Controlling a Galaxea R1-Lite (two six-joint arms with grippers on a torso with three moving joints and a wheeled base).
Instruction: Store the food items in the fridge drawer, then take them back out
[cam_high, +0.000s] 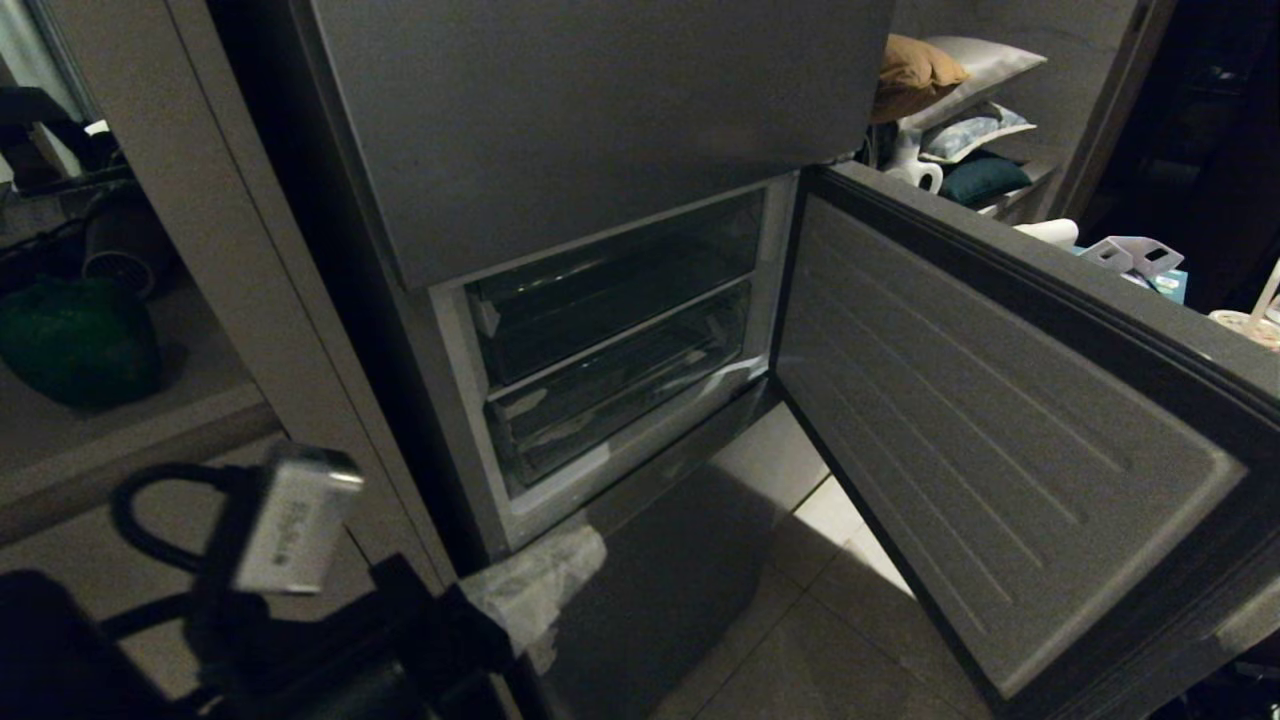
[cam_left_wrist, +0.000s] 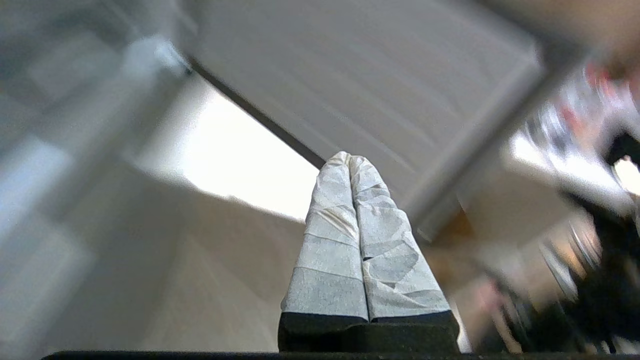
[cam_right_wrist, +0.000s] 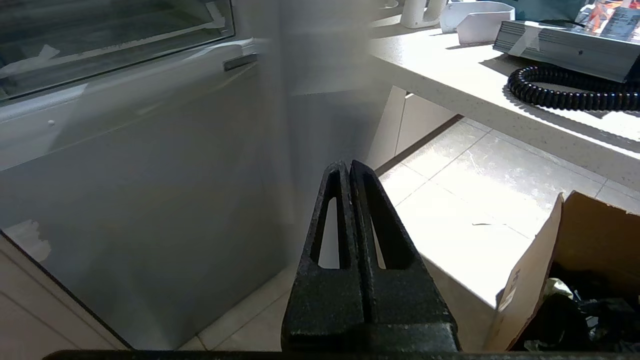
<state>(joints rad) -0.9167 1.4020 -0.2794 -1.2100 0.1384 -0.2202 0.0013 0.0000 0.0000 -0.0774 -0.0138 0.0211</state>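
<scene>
The fridge's lower compartment stands open. Inside are two clear drawers, an upper one (cam_high: 610, 290) and a lower one (cam_high: 620, 390), both pushed in. I cannot tell which is the fridge drawer of the task. No food items are in view. My left gripper (cam_high: 590, 545), its fingers wrapped in pale tape, is low in front of the fridge's left corner, below the drawers. In the left wrist view the left gripper (cam_left_wrist: 348, 157) is shut and empty. My right gripper (cam_right_wrist: 348, 165) is outside the head view. It is shut on nothing, low beside the fridge, with a clear drawer front (cam_right_wrist: 110, 35) nearby.
The grey fridge door (cam_high: 1000, 420) is swung wide open to the right and takes up much of the floor space. A shelf unit with a dark green object (cam_high: 75, 340) is on the left. A counter (cam_right_wrist: 500, 85) carries a coiled black cable (cam_right_wrist: 570, 90). A cardboard box (cam_right_wrist: 590, 260) sits on the floor.
</scene>
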